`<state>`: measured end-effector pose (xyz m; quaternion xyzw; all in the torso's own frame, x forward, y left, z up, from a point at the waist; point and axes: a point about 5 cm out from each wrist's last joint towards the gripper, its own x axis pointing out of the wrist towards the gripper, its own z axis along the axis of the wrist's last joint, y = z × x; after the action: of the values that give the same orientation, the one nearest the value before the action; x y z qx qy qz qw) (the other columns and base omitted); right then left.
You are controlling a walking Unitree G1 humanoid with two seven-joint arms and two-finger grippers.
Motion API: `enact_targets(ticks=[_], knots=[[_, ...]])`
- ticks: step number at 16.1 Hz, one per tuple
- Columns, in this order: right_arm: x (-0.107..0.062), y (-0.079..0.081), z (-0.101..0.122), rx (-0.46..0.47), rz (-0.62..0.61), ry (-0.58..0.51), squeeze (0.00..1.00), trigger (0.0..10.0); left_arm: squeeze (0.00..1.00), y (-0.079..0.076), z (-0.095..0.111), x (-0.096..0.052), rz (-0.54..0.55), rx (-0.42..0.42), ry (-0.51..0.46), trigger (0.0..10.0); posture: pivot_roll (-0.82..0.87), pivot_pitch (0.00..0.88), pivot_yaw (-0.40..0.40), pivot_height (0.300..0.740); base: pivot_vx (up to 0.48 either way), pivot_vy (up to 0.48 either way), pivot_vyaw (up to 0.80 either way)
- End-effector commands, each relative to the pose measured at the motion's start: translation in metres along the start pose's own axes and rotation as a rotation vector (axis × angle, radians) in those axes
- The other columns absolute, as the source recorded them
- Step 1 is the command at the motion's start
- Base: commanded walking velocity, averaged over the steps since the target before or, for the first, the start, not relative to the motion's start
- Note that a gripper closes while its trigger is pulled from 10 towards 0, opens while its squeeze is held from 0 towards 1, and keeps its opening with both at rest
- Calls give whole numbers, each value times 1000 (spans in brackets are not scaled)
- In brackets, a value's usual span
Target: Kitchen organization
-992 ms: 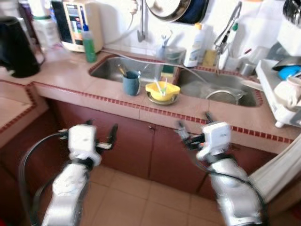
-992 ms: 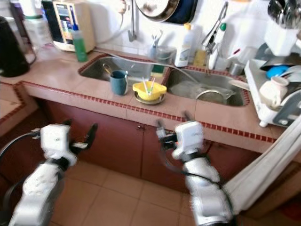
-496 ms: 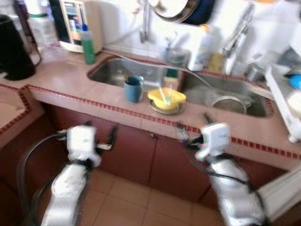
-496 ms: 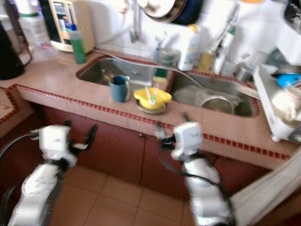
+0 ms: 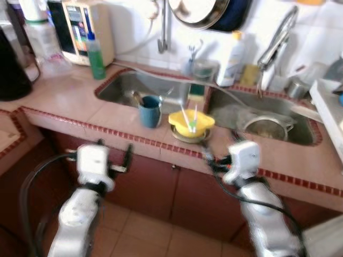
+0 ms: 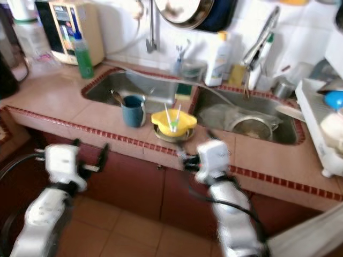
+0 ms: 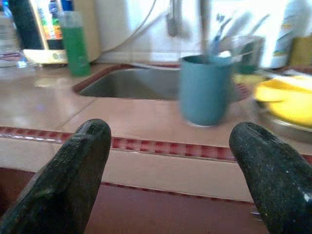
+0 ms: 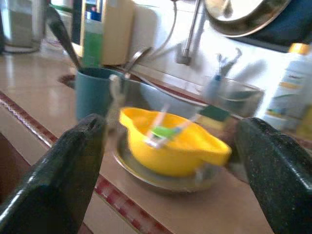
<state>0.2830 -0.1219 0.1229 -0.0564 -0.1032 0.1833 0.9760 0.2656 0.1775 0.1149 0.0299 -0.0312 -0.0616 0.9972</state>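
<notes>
Yellow bowl [image 5: 191, 122] sat on the bench [image 5: 69, 99] in front of the double sink [image 5: 161, 88], a blue cup [image 5: 150, 111] just left. Left gripper [image 7: 168, 170] and right gripper [image 8: 170, 170] hung spread before the bench edge; the right wrist view revealed a metal plate [image 8: 161, 174] under the bowl.

We face a kitchen counter [image 5: 64, 99] topped in pinkish-tan tile, its front edge trimmed with a band of small red tiles [image 5: 161, 145]. A double steel sink [image 5: 161, 88] is sunk into it along the back. Dark reddish-brown cabinet doors [image 5: 155, 184] stand beneath, over a floor of tan tiles [image 5: 144, 235]. The white-tiled wall [image 5: 134, 27] behind is brightly lit.
</notes>
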Motion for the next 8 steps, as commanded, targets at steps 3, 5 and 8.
enact_targets(ticks=[3,5,8], knots=[[-3,-12,3,-28,-32,-1,0,10000,0,-8,4,3,-23,-2,-17,10000,-55,0,-34,740,307,0,0],[-4,-12,3,-32,-29,1,0,10000,0,-8,4,2,-23,-3,-15,10000,-57,0,-36,740,304,0,0],[-3,-13,3,-39,-24,1,0,10000,0,-8,4,3,-20,-5,-15,10000,-57,0,-38,740,306,0,0]])
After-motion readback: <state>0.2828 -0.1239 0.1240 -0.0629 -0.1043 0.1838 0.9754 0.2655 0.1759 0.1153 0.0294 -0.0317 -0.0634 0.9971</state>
